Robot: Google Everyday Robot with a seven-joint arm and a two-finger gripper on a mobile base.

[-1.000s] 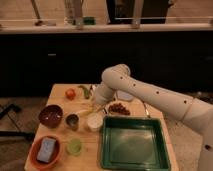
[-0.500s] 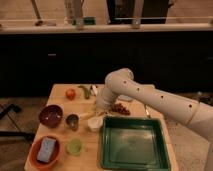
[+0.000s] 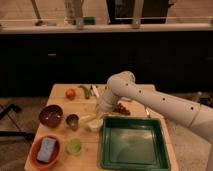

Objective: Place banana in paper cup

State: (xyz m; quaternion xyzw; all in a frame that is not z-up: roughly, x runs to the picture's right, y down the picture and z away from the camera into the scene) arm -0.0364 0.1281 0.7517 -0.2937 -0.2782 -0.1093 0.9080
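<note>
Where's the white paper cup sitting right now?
The paper cup sits mid-table, right of the metal cup and against the green tray's left edge; the gripper is just above it.

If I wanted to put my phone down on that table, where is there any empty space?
The roomiest spot is inside the green tray, which looks empty. Bare wood shows between the orange-red fruit and the brown bowl. The middle is crowded: the gripper hangs just over the paper cup, beside the metal cup, with the light green cup nearby.

Wooden table (image 3: 60, 92) under green tray (image 3: 131, 145), bowls, cups; claw (image 3: 98, 114) above.
</note>
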